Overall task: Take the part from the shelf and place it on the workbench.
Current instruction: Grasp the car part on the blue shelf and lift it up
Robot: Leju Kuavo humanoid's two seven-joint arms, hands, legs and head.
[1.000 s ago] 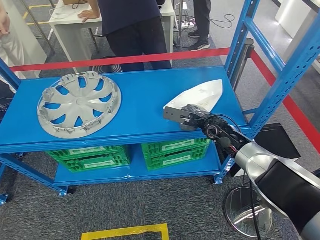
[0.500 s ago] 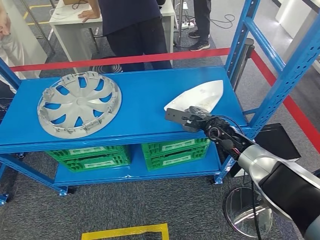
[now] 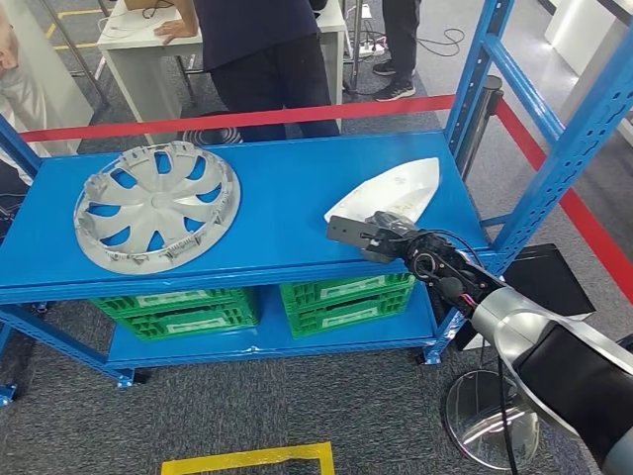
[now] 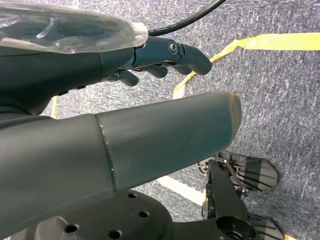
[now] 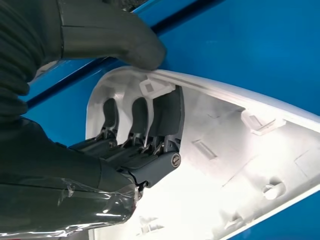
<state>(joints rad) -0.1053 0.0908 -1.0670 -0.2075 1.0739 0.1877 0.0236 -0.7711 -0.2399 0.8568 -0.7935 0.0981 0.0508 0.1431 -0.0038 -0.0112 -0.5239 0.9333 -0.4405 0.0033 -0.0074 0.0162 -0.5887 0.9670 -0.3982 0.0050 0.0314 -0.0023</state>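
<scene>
On the blue shelf point(image 3: 284, 213), near its right front edge, lay the white part point(image 3: 396, 190), a thin moulded shell that tapers to a point away from the robot. My right hand point(image 3: 377, 236) was at its blunt near end. From the right wrist I could see the fingers point(image 5: 141, 117) hooked inside the hollow underside of the part point(image 5: 234, 150), with the thumb point(image 5: 113, 37) over the outer rim, so the edge sat between them. I judged that a closing grasp on the rim, though I could not tell if it had tightened fully.

The part looked like light, fairly stiff plastic with small clips and ribs inside. I expected it to lift easily but swing at the long pointed end, since my hold was at one end only. The smooth outer face seemed slippery; the ribbed inside looked the better purchase, and the clips looked breakable.

My left hand point(image 4: 166, 55) hung over the carpet, fingers loosely curled, holding nothing. A grey wheel cover point(image 3: 156, 206) lay well apart on the shelf's left side.
</scene>
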